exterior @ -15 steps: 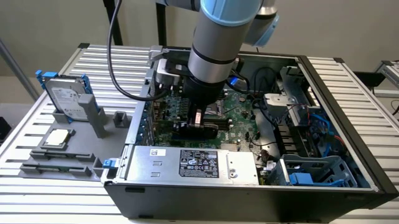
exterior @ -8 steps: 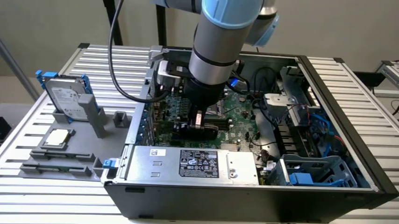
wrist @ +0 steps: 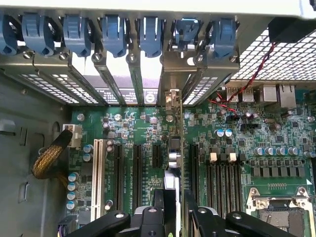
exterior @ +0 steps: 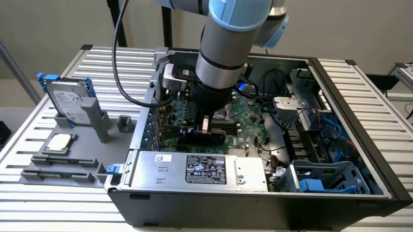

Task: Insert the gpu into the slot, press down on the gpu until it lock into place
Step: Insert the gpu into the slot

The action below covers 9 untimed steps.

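The gripper (exterior: 203,126) is part open around the top edge of the gpu (wrist: 175,153), seemingly a light, stiff yet fragile card, best held by its shroud

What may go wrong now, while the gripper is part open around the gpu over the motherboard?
1. The gpu, standing between the part-open fingers, hides its slot, so alignment is unsure; pressing off-line may stress the motherboard.
2. Its metal bracket sits close to the rear slot covers and may catch there.
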Available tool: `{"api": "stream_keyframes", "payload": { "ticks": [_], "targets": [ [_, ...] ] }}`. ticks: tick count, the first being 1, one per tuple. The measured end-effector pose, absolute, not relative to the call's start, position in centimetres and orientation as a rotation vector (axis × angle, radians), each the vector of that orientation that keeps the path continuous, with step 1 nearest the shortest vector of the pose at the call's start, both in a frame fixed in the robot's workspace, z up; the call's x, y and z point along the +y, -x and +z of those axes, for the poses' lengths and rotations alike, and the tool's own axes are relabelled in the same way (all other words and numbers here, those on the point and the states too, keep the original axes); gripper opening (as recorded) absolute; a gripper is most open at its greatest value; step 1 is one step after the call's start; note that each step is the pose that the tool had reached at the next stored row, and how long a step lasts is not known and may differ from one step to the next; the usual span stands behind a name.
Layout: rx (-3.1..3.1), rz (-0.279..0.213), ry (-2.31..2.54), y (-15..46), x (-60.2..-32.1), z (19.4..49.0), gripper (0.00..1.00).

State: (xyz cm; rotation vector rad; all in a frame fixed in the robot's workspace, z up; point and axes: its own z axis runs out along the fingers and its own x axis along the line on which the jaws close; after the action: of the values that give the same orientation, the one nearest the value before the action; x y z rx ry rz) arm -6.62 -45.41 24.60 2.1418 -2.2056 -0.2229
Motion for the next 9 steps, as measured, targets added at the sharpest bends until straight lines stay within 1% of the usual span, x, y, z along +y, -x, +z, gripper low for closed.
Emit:
{"api": "stream_keyframes", "payload": {
  "ticks": [2, 5, 6, 9],
  "targets": [
    [-2.207, -0.225, -2.143, 6.6, -45.4, 24.8, 0.27],
    [-2.206, -0.224, -2.142, 6.6, -45.4, 26.0, 0.28],
    [-2.206, -0.223, -2.142, 6.6, -45.4, 26.4, 0.35],
    [-2.206, -0.223, -2.142, 6.6, -45.4, 27.6, 0.35]
  ]
}}
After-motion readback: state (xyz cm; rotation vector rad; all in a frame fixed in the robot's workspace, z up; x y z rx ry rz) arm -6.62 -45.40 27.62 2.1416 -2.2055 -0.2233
